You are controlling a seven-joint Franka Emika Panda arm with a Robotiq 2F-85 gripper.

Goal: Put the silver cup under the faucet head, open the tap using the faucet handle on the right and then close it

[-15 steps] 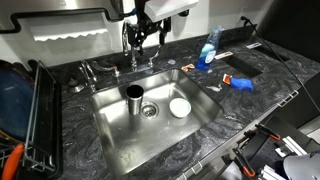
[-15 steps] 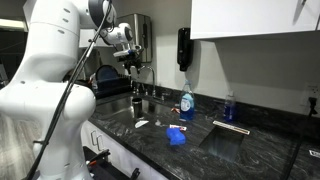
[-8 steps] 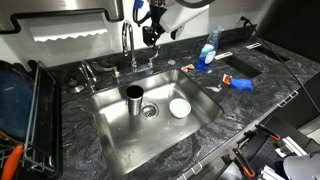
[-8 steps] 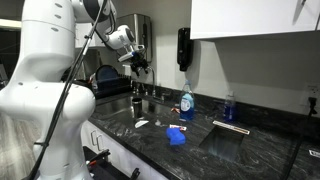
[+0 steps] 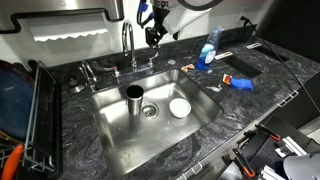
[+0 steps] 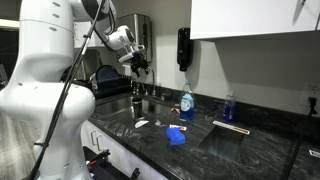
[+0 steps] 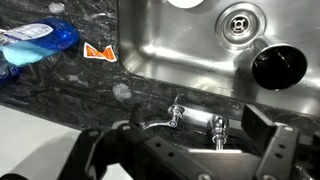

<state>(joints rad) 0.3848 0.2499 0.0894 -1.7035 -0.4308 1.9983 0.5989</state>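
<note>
**Task object.** The silver cup [image 5: 134,97] is standing upright on the floor of the sink [image 5: 120,140], just beside the drain [image 5: 150,110], on the side toward the back edge of the counter [image 5: 230,110]. It is a plain cylinder with a brushed metal wall and an open top. In the wrist view the cup [image 7: 278,66] is showing as a round rim around a dark interior, near the perforated drain [image 7: 238,20].

**Gripper.** In both exterior views the gripper [image 5: 153,33] [image 6: 141,66] is hanging in the air over the back edge of the counter, above the faucet [image 5: 127,45] and touching nothing. In the wrist view the gripper [image 7: 190,158] is showing its dark fingers [image 7: 100,155] spread well apart, with nothing between them. A chrome faucet handle [image 7: 177,113] and a second chrome fitting [image 7: 218,126] are sitting below it.

**Materials and shapes.**
- The counter [image 7: 60,90] is a dark, glossy, mottled stone.
- The sink [image 7: 170,40] is a rectangular stainless basin with rounded corners, and its walls are reflecting light.
- The faucet is a tall, curved chrome neck.
- A small white bowl [image 5: 180,107] is lying on the basin floor, on the far side of the drain from the cup.
- A translucent blue bottle [image 5: 208,48] is standing near the back edge of the counter.
- A soft blue item [image 5: 241,83] is lying on the stone between the back and front edges.
</note>
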